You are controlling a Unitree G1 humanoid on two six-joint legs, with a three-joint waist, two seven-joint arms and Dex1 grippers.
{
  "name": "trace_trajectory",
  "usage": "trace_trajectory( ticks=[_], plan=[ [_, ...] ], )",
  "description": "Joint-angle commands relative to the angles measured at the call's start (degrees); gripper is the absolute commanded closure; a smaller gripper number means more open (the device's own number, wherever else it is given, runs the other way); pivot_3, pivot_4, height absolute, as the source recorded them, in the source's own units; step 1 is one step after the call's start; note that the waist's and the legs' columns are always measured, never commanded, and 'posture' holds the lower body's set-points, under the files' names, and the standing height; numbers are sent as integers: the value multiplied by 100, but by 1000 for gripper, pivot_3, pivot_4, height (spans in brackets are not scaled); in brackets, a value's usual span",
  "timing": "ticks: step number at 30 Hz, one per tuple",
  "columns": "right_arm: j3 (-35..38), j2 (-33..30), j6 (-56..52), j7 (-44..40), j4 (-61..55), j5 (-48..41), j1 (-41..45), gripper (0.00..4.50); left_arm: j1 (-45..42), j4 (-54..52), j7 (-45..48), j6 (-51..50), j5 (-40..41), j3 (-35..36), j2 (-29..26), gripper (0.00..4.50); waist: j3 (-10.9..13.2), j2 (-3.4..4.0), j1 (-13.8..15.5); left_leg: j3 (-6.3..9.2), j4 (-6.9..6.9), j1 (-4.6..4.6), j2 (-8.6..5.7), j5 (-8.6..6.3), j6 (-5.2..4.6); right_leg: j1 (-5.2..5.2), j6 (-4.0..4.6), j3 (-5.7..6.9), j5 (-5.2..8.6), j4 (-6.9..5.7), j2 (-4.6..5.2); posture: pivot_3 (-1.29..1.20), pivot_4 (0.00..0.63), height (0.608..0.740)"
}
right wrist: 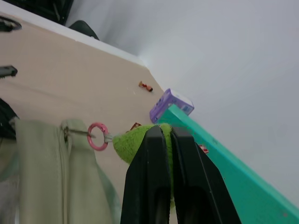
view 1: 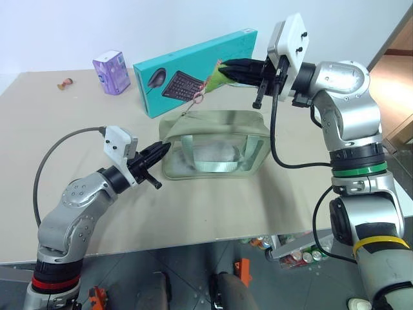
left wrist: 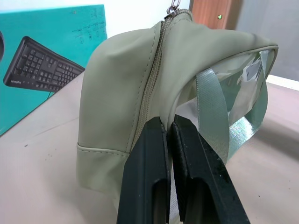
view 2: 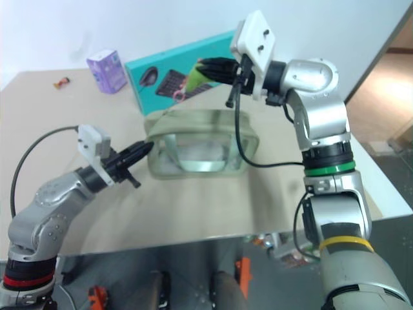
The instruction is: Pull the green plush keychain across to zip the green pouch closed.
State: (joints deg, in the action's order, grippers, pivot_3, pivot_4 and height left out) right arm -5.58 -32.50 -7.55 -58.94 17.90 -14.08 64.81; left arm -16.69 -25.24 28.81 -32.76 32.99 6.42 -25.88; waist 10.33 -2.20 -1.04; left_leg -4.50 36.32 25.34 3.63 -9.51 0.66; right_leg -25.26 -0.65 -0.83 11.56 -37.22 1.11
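The green pouch stands on the table, its clear side panel and webbing handle towards me. My left gripper is shut on the fabric at the pouch's left end, right at the zipper seam. My right gripper hovers above the pouch, shut on the green plush keychain. From the plush a pink ring and a short link run down to the zipper slider near the left end of the pouch's top.
A long teal keyboard box stands on edge just behind the pouch. A purple pack and a small red thing lie at the back left. The table's front edge is near me, and cans lie below at right.
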Motion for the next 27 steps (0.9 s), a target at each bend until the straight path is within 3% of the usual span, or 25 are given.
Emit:
trace_trajectory(
  ticks=[1, 17, 27],
  plan=[
    [471, -238, 158, 229, -8, 21, 69, 4454, -56, 50, -113, -115, 17, 57, 5, 4500, 0, 0, 0, 0, 0, 0, 0, 0, 0, 0, 0, 0, 0, 0, 0, 0, 150, 740],
    [600, -650, 310, 430, 110, 205, -275, 4454, -212, 169, -497, -210, 93, 200, 175, 4500, 0, 0, -3, 1, -2, 0, 0, 0, 0, 0, -1, -1, 0, 0, -2, 0, 150, 740],
    [1012, -1650, 629, 770, 451, 617, -1190, 4454, -150, 52, -472, -229, 78, 182, 103, 4500, 0, 0, -2, -2, -2, 0, -9, -1, 0, 1, -6, -7, 4, 3, 4, 0, 150, 740]
  ],
)
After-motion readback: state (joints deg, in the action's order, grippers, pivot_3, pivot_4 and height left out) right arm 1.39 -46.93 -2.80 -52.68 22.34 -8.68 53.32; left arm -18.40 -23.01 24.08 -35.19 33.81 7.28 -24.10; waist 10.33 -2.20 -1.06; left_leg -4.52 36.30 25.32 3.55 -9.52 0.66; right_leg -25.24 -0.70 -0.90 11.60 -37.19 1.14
